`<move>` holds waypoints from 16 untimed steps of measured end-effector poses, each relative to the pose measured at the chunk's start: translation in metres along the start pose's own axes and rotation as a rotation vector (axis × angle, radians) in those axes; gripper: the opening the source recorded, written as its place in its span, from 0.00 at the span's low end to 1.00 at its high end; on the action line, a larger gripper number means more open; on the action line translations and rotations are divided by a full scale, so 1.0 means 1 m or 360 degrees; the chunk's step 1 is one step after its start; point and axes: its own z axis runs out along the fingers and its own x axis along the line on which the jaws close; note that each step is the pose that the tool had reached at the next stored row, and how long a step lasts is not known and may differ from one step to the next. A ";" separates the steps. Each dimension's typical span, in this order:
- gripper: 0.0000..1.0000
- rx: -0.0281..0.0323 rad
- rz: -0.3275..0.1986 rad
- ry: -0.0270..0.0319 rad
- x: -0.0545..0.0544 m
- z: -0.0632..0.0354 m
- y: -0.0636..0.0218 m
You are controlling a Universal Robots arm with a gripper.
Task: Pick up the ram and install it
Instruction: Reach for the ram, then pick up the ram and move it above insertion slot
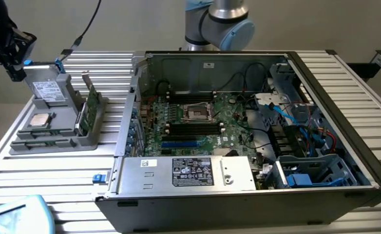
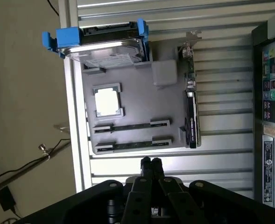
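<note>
the arm (image 1: pixel 219 24) stretches toward the exterior view's left, its jaws pointing down and pressed together.

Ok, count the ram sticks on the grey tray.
2. One ram stick lies next to the processor chip; the other lies alongside it, at the grey tray's edge.

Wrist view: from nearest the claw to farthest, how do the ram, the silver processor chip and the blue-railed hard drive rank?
1. The ram, in the end slots of the tray, by the claw.
2. The processor chip, mid-tray.
3. The hard drive, propped at the tray's far end.
</note>
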 end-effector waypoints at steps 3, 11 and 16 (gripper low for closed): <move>0.11 0.00101 0.0000 0.00004 0.011 0.0016 -0.0008; 0.11 0.00102 0.0000 0.00003 0.011 0.0016 -0.0008; 0.11 0.00102 0.0000 0.00003 0.011 0.0016 -0.0008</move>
